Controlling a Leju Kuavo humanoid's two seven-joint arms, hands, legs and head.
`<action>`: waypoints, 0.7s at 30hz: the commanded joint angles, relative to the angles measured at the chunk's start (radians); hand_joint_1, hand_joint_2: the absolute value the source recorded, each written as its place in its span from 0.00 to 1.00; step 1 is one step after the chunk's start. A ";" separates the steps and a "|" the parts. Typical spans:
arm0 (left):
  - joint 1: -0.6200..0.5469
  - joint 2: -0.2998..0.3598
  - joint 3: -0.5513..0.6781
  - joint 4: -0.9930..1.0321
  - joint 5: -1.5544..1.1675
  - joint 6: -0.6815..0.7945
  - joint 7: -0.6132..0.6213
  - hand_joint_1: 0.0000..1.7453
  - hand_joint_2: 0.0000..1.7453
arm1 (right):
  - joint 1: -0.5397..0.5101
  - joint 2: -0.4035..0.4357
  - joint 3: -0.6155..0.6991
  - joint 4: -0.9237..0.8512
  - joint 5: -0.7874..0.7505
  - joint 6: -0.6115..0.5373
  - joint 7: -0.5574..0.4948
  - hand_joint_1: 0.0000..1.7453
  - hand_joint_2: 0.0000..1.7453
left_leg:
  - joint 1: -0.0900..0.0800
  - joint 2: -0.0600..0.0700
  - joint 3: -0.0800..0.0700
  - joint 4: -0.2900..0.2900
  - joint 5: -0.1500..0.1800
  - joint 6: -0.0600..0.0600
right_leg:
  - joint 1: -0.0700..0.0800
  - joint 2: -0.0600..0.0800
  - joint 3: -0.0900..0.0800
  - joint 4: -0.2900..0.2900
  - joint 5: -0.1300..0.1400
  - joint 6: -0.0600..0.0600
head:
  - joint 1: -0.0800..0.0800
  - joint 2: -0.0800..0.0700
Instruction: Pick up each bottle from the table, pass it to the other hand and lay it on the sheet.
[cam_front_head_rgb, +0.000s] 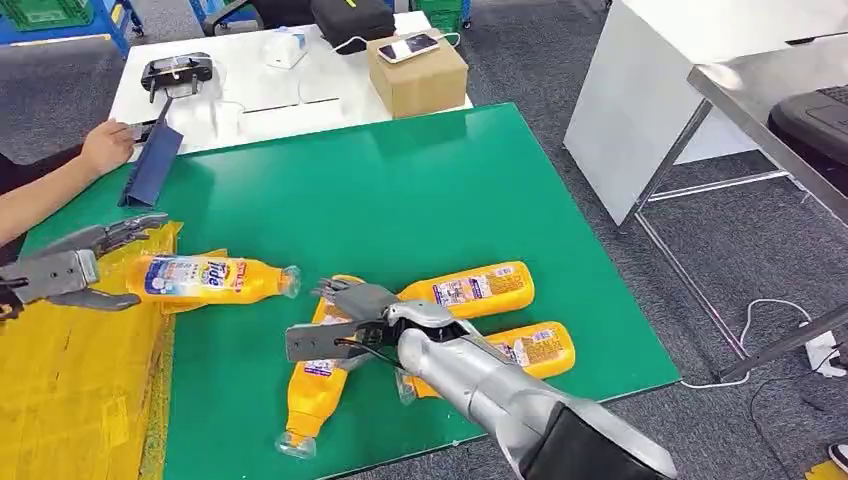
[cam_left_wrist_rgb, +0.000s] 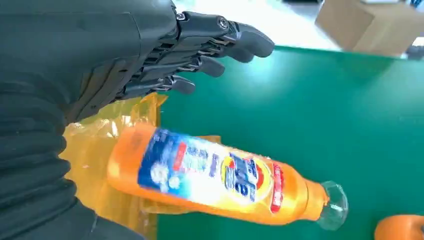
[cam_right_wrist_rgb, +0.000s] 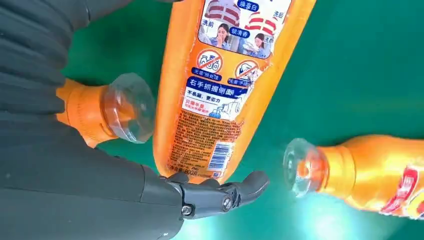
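Head view shows my right hand (cam_front_head_rgb: 335, 325) spread, holding nothing, over the near bottle (cam_front_head_rgb: 318, 385) on the green worktop (cam_front_head_rgb: 420, 190); I judge its crowding neighbours (cam_front_head_rgb: 480, 290) could foul my fingers, rolling it.

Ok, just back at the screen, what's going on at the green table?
Four orange bottles lie on the green table. One rests with its base on the yellow sheet's edge, and the left hand hovers beside it, fingers apart, holding nothing. The right hand is open over the next bottle, not gripping it. A person's hand rests at the far left edge.
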 joint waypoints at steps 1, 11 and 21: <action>0.147 -0.104 0.119 -0.042 0.012 0.058 -0.003 0.00 1.00 | -0.035 -0.012 0.161 0.004 -0.016 -0.024 0.005 0.00 1.00 | 0.002 -0.009 0.001 0.000 0.000 -0.001 | 0.001 0.000 0.002 -0.001 -0.001 -0.002 | 0.000 0.000; 0.262 -0.123 0.220 -0.118 -0.012 0.094 -0.003 0.00 1.00 | -0.070 -0.012 0.174 -0.043 -0.047 -0.111 -0.089 0.00 1.00 | 0.001 -0.006 -0.004 0.000 -0.001 -0.001 | 0.001 0.002 -0.002 0.001 -0.001 -0.001 | 0.000 0.000; 0.291 -0.161 0.312 -0.149 -0.084 0.045 -0.003 0.00 1.00 | -0.120 -0.014 0.174 -0.090 0.082 -0.140 -0.180 0.00 1.00 | 0.001 -0.009 -0.008 0.001 -0.001 -0.001 | 0.001 0.001 -0.006 0.001 -0.001 -0.001 | 0.000 0.000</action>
